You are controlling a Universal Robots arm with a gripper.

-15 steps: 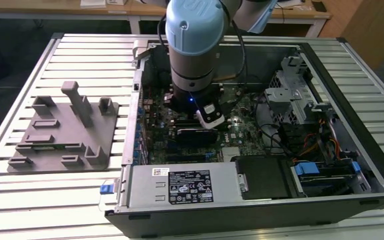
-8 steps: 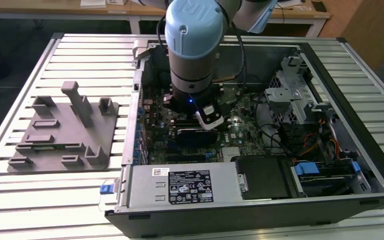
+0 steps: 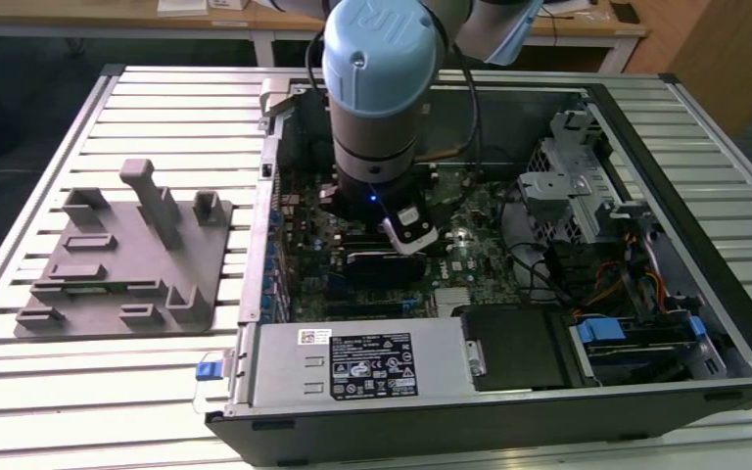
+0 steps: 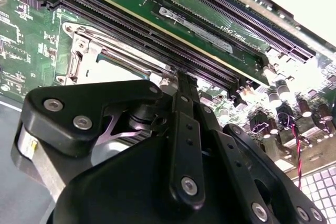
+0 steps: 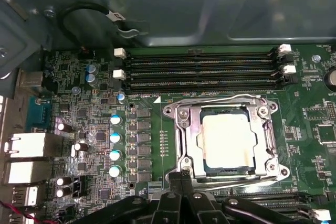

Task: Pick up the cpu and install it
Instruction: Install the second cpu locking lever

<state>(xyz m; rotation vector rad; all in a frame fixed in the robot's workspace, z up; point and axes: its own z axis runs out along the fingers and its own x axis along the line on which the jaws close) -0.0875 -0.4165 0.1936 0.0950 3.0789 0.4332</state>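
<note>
- The slatted metal tabletop (image 3: 154,392) carries the open black computer case (image 3: 689,323), with the grey moulded fixture (image 3: 128,264) lying just beside it toward the exterior view's left. I would leave both out of the work now.
- My arm with its pale blue joint (image 3: 376,78) reaches straight down into the case over the green motherboard (image 5: 94,124). I judge any correction here should be small and vertical, because the long black memory slots (image 5: 202,69) run close alongside the work area.
- The silvery square socket frame (image 5: 181,148) sits on the board between the memory slots and my claw. Its retaining plate rims the chip in the first wrist view, though I cannot tell whether its lever is latched.
- The cpu (image 5: 228,142) — the small flat square chip with a pale metal top — lies inside that frame, flat and square to it as far as I can see. I judge it seated, so the care now is not to nudge it.
- The black claw (image 5: 181,177) hangs just beside the frame's near edge with its fingertips pressed together and nothing pinched between them — clear in both wrist views. I would keep the tips off the frame.
</note>
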